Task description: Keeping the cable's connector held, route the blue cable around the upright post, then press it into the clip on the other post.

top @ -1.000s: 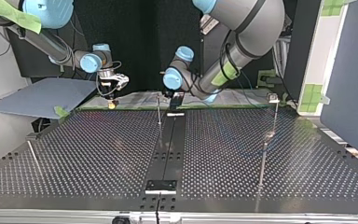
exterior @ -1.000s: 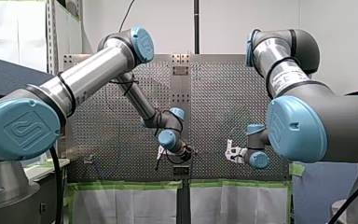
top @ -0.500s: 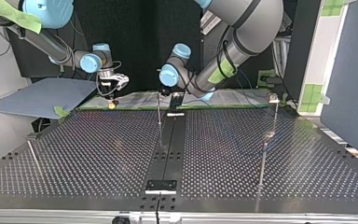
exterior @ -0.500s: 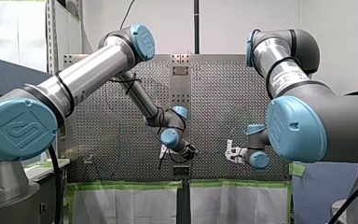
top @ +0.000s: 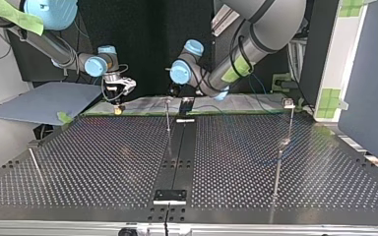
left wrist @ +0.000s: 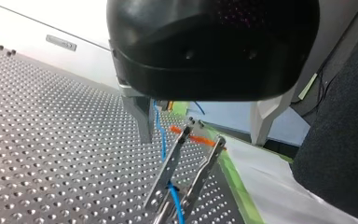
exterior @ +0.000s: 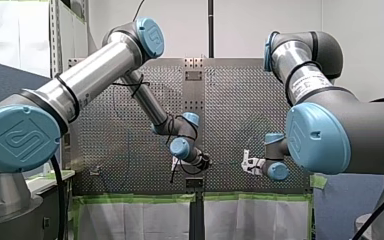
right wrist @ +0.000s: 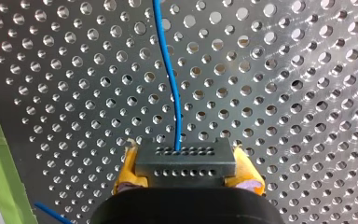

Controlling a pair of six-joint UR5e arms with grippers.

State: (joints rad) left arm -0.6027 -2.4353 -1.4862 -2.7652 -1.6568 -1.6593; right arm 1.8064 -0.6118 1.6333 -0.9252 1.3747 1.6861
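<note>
Since a second ago my left arm (top: 248, 46) has lifted its wrist and swung its forearm toward the top view's right. My right gripper (top: 118, 107) has kept its place at the table's far edge.

Nearest in the top view, the table (top: 93, 162) gives a wide perforated run from its front rim back to the posts, split by a black centre strip (top: 177, 152). Further back a thin post (top: 168, 115) stands beside that strip. A second post (top: 288, 123), carrying a clip (top: 289, 103) on top, stands well apart toward that view's right.

At the far edge, close by the thin post, hangs my left gripper (left wrist: 203, 141), fingers spread wide and clamping nothing. The blue cable (left wrist: 161, 135) runs down just beside one finger (left wrist: 140, 119). The right gripper's yellow pads (right wrist: 127, 170) are closed on the connector (right wrist: 186, 150), and the cable leads ahead over the holes.

Two perforated metal strips (left wrist: 168, 172) beneath the left fingers partly cover the cable; whether they belong to post or clip I cannot tell. An orange piece (left wrist: 198, 139) behind them is too small to identify.
</note>
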